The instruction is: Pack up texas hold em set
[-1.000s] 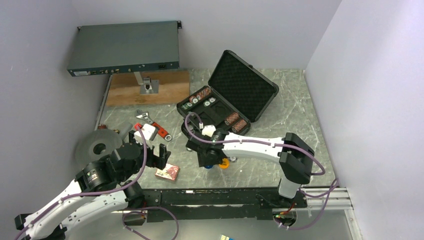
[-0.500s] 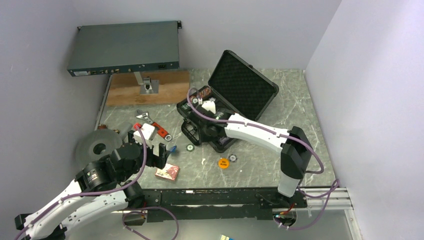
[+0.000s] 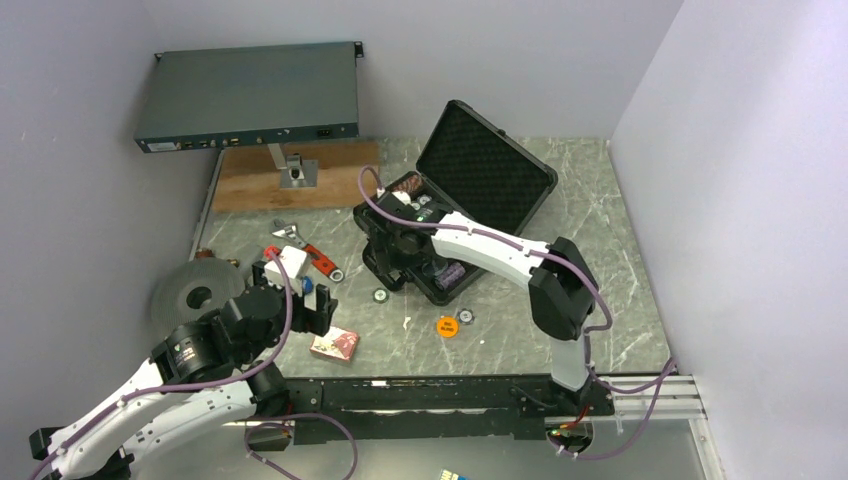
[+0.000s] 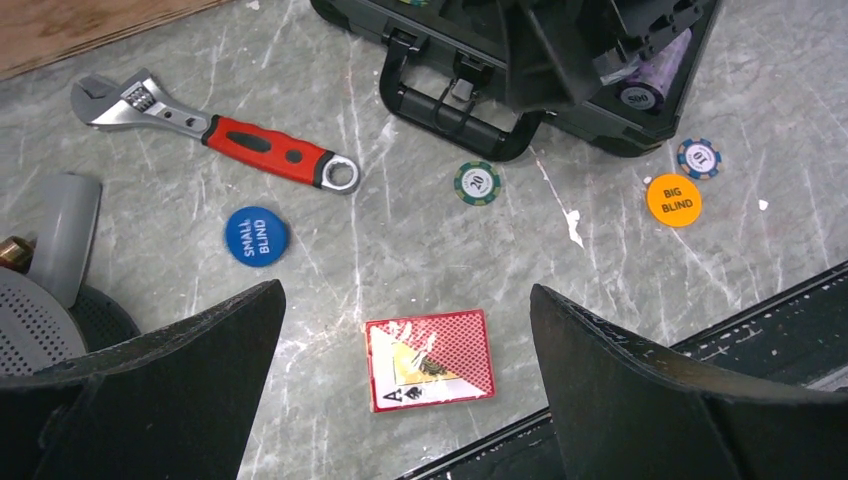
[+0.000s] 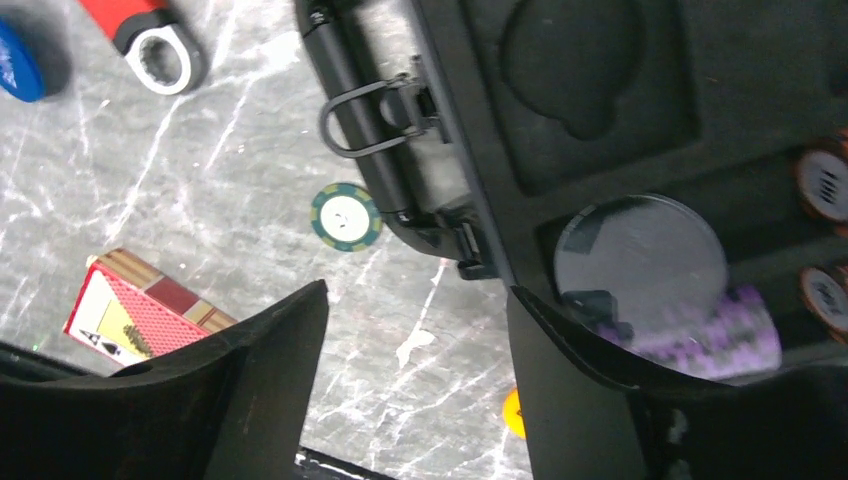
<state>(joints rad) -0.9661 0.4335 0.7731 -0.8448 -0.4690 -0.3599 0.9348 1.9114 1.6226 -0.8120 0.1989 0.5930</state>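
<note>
Grey marble tabletop (image 3: 600,240): the right gripper (image 5: 412,300), spread wide and empty, is hovering over the open black case (image 3: 490,170) at upper centre of the overhead view. The left gripper (image 4: 405,295), fully open, is hanging above the red card deck (image 4: 430,358), likely its next pickup.

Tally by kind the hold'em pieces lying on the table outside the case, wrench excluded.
Poker chips: 2 (green 20 chip, 1 chip)
Blind discs: 2 (blue SMALL BLIND disc, orange BIG BLIND disc)
Card decks: 1 (red deck)
Total: 5
</note>
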